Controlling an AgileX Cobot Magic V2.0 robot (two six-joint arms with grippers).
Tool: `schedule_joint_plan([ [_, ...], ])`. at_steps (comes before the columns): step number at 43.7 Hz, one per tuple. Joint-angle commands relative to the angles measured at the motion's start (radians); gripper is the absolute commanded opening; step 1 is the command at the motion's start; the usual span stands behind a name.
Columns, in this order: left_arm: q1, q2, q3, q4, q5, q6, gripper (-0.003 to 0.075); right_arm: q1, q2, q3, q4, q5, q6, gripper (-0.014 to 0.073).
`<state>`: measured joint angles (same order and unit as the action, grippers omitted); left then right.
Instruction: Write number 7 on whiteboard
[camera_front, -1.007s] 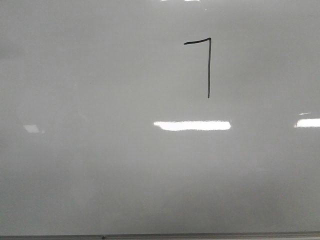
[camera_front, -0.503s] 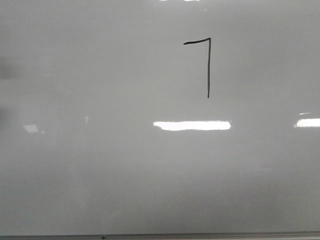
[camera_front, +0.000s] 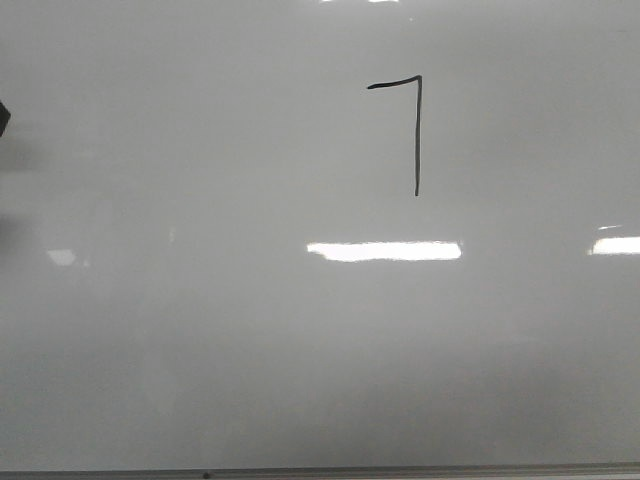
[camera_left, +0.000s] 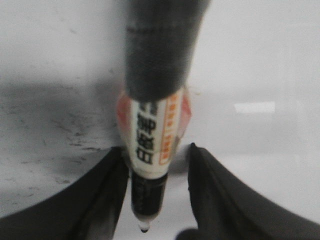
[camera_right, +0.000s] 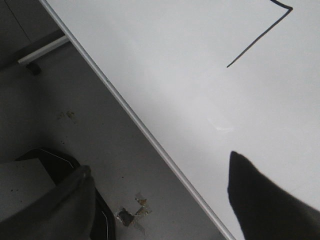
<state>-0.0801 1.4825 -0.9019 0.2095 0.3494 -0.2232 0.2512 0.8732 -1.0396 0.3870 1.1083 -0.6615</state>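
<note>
The number 7 (camera_front: 418, 130) stands in thin black strokes on the upper right of the whiteboard (camera_front: 250, 330). In the right wrist view part of the number 7 (camera_right: 257, 40) crosses the whiteboard (camera_right: 200, 75). My left gripper (camera_left: 156, 150) is shut on a marker (camera_left: 152, 130) with a white and orange label. The marker's uncapped tip (camera_left: 144, 229) hangs over the whiteboard (camera_left: 260, 60). A dark corner (camera_front: 3, 116) at the front view's left edge may be that arm. My right gripper (camera_right: 160, 162) is open with nothing in it, straddling the board's edge.
A thin metal edge strip (camera_front: 320, 472) runs along the board's near side, and the same edge strip (camera_right: 140, 125) shows in the right wrist view. Beyond it lies grey floor with scraps (camera_right: 132, 212) and a white bar (camera_right: 42, 50). Bright light reflections (camera_front: 384, 250) lie below the 7.
A dark corner has come into the front view at the left edge, and the shadow there has deepened. The strokes of the 7 are the same.
</note>
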Motion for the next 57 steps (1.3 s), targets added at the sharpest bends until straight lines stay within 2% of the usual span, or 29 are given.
schedule_joint_plan([
  [1,0.000,-0.058,-0.041,-0.002,0.000,-0.008,0.0335,-0.009,-0.019,-0.027,-0.032,-0.055,0.079,0.0570],
  [12,-0.002,-0.186,-0.046,0.002,0.123,-0.004,0.0335,-0.040,-0.081,-0.027,-0.251,-0.051,0.406,0.0570],
  [16,-0.002,-0.258,-0.046,0.002,0.174,0.011,0.0335,-0.040,-0.123,-0.027,-0.307,-0.047,0.476,0.0570],
  [23,-0.020,-0.398,-0.046,-0.005,0.258,0.030,0.0335,-0.040,-0.195,-0.008,-0.309,-0.043,0.499,0.0570],
  [33,-0.179,-0.618,-0.025,-0.086,0.379,0.130,0.0335,-0.040,-0.284,0.056,-0.309,-0.046,0.501,0.0570],
  [42,-0.320,-0.792,0.054,-0.164,0.399,0.161,0.0335,-0.040,-0.321,0.086,-0.309,-0.048,0.501,0.0570],
  [51,-0.376,-0.869,0.106,-0.168,0.397,0.161,0.0333,-0.040,-0.325,0.112,-0.307,-0.080,0.501,0.0568],
  [53,-0.376,-0.869,0.106,-0.168,0.397,0.161,0.0329,-0.040,-0.325,0.113,-0.304,-0.087,0.502,0.0549],
  [57,-0.376,-0.869,0.106,-0.168,0.394,0.161,0.0291,-0.040,-0.325,0.113,-0.295,-0.105,0.512,0.0436],
])
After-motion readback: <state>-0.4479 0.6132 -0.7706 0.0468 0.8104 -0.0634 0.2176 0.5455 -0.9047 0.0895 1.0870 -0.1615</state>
